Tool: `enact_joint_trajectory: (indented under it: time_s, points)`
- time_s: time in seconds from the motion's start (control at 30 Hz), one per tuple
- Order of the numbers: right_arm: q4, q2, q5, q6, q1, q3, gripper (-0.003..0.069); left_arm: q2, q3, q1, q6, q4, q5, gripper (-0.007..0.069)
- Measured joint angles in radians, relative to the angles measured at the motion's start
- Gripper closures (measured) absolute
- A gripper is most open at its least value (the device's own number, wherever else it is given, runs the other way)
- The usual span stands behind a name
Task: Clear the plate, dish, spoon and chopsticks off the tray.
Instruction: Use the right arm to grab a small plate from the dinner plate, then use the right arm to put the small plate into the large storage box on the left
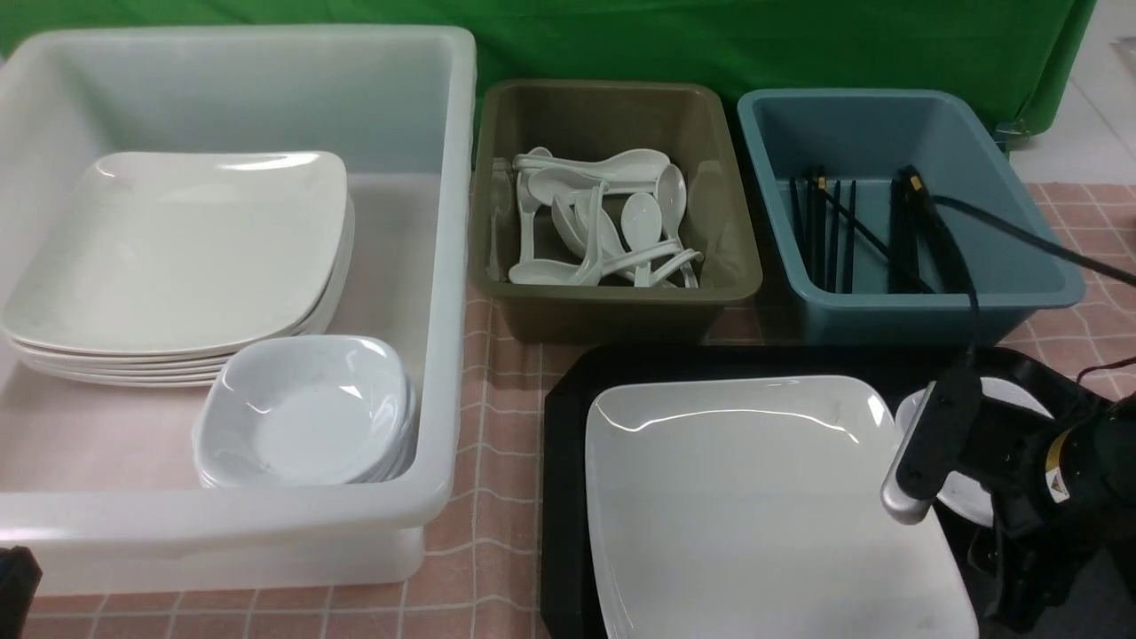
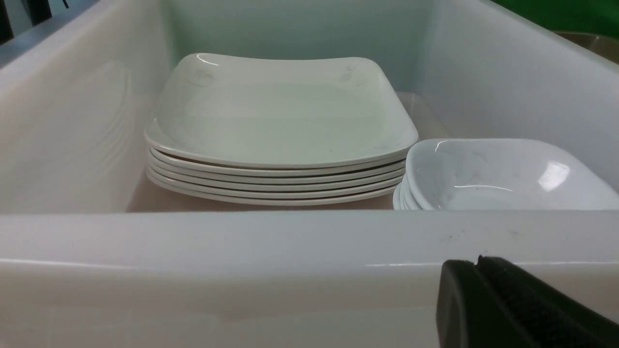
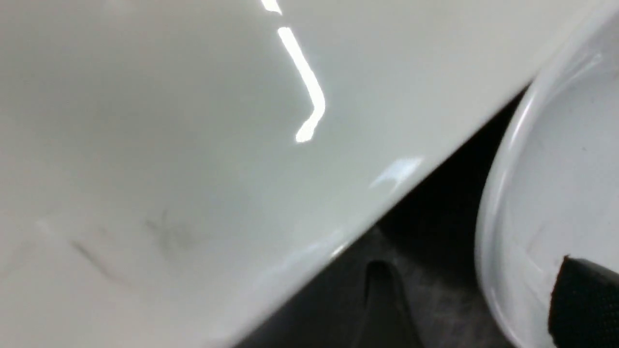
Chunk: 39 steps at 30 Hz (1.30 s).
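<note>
The black tray (image 1: 568, 497) lies at the front right with the large white plate (image 1: 754, 497) on it. Just right of the plate sits a small white dish (image 1: 1021, 399), partly hidden by my right arm. My right gripper (image 1: 941, 497) is open and straddles the dish's rim. In the right wrist view one finger (image 3: 580, 304) is inside the dish (image 3: 556, 169). The other finger (image 3: 382, 299) is over the tray (image 3: 435, 232), between the dish and the plate (image 3: 169, 121). My left gripper (image 2: 476, 263) is shut and empty, level with the white tub's rim. White spoons (image 1: 603, 231) lie in the olive tub and black chopsticks (image 1: 834, 231) in the blue tub.
The big white tub (image 1: 444, 266) on the left holds a stack of plates (image 1: 177, 257) and a stack of small dishes (image 1: 302, 417). The olive tub (image 1: 612, 311) and blue tub (image 1: 923, 311) stand behind the tray. A black cable (image 1: 1021, 231) crosses the blue tub.
</note>
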Motion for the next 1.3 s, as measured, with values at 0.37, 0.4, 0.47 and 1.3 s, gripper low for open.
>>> enact_joint_trajectory:
  time_s: [0.37, 0.4, 0.47, 1.3]
  points:
    - [-0.11, 0.11, -0.031, 0.002, 0.0, -0.006, 0.0396, 0.0, 0.0, 0.0, 0.0, 0.0, 0.0, 0.062]
    - [-0.123, 0.108, -0.034, 0.009, 0.0, -0.014, 0.0447, 0.0, 0.0, 0.0, 0.0, 0.0, 0.0, 0.062]
    - [-0.136, 0.103, -0.038, 0.026, 0.0, -0.022, 0.0498, 0.0, 0.0, 0.0, 0.0, 0.0, 0.0, 0.062]
    - [0.964, -0.377, 0.222, -0.379, 0.105, -0.398, 0.0576, 0.0, 0.0, 0.0, 0.0, 0.0, 0.0, 0.062]
